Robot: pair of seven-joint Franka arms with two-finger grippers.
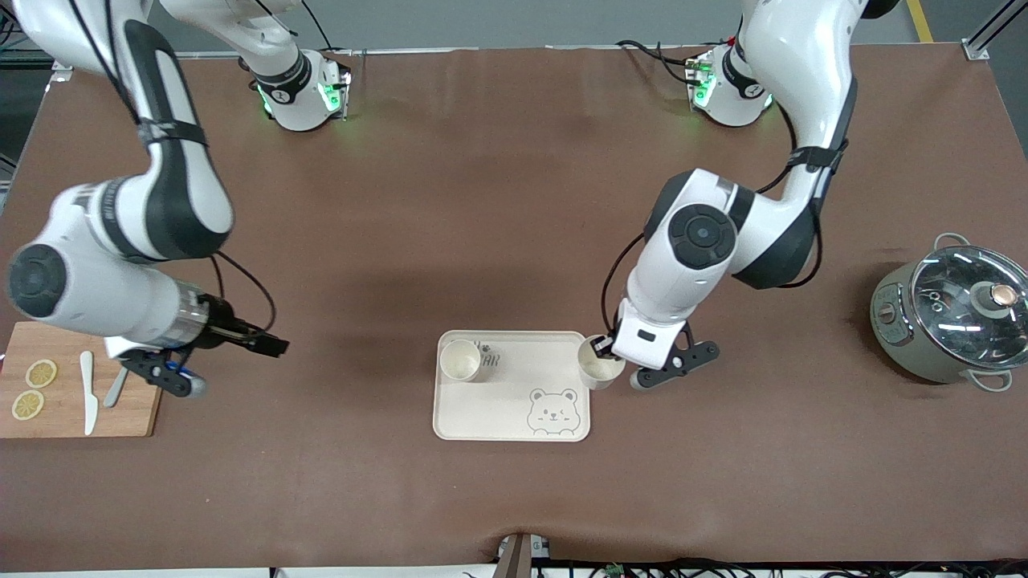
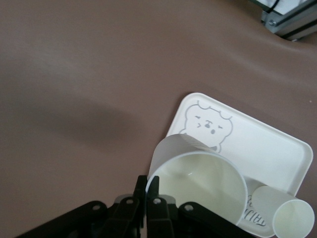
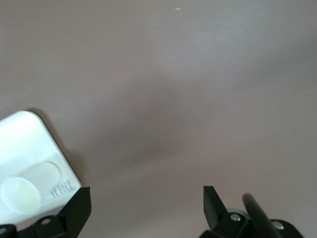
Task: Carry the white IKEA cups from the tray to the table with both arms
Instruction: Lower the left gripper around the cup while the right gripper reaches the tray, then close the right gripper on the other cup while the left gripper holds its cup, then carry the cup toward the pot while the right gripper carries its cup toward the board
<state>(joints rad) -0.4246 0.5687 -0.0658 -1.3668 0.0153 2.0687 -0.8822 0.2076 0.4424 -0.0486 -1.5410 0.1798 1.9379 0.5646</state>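
Left gripper (image 1: 604, 347) pinches a white cup's (image 1: 601, 368) rim over the bear tray's (image 1: 514, 421) edge; right gripper (image 3: 146, 204) (empty) gapes, moving toward the tray.

Even overhead light fills my workspace; soft, diffuse shadows of my arms darken the brown table (image 1: 498, 201). Glare streaks the pot's glass lid (image 1: 968, 305). In my left wrist view the held cup (image 2: 198, 186) blurs up close; my right wrist view looks hazy.

A brown desk (image 1: 498, 201) fills the scene under soft light, with grey floor (image 1: 498, 20) along its top edge.
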